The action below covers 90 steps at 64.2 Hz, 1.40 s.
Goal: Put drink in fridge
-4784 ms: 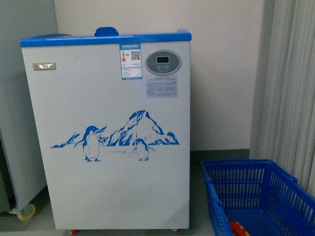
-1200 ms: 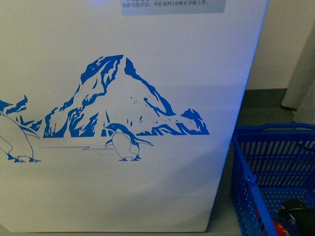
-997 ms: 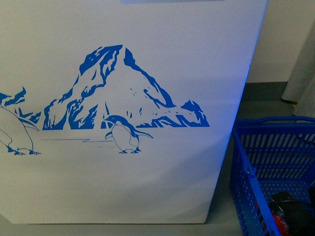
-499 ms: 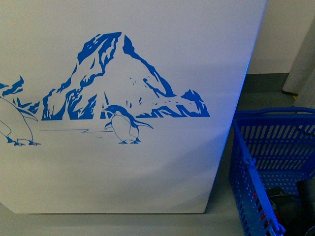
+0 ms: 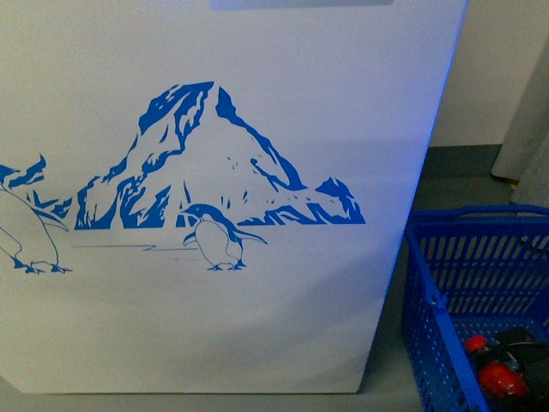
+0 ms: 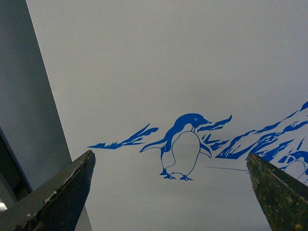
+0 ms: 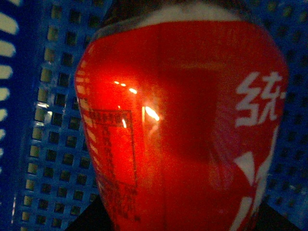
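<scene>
Can't confirm closure on right gripper (image 5: 525,350): only jaw tips in frame, camera right up against the drink (image 7: 183,125), down in the blue slatted basket (image 5: 427,296). Left gripper (image 6: 169,159) spread wide, empty, facing the fridge (image 5: 257,94) front by the penguin print. Judging pickup stage only. Left to do: lift, reach fridge top, place inside.

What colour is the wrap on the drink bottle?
The drink has a red wrap with white characters; clearest in the right wrist view.
</scene>
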{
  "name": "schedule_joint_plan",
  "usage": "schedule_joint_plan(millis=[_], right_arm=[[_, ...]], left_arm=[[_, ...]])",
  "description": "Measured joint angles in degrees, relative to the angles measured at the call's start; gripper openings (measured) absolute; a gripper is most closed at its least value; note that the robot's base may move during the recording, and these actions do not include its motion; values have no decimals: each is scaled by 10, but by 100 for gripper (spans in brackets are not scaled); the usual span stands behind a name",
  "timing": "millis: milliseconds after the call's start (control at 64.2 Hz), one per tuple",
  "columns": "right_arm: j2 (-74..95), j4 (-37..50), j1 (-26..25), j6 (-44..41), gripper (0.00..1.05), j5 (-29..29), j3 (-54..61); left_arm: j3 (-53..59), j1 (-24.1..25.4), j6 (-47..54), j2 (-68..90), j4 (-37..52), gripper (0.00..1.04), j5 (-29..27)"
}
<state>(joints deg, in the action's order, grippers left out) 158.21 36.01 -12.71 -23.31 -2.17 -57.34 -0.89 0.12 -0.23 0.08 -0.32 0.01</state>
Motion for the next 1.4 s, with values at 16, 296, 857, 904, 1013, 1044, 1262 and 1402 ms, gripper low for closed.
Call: schedule_joint_plan(millis=[16,296,857,904,1013,1044,1262,1402], right_arm=[[-8,1,-1,0,37,-1,6],[-300,7,-18,30,37,-26,163],[-1147,-337,32,252,37,8,238],[-1186,-365,31,260,37,24,238],[-1252,-416,29,275,37,44,237],[-1269,-428,31,277,37,49,237],[-1338,-456,95,271,37,134,227],[-1341,-444,125,261,37,162,216]], left_arm=[[0,0,0,0,0,97,0],[0,0,0,0,0,97,0],[0,0,0,0,0,97,0],[0,0,0,0,0,97,0],[0,0,0,0,0,97,0],[0,0,0,0,0,97,0],[0,0,0,0,0,97,0],[0,0,0,0,0,97,0]])
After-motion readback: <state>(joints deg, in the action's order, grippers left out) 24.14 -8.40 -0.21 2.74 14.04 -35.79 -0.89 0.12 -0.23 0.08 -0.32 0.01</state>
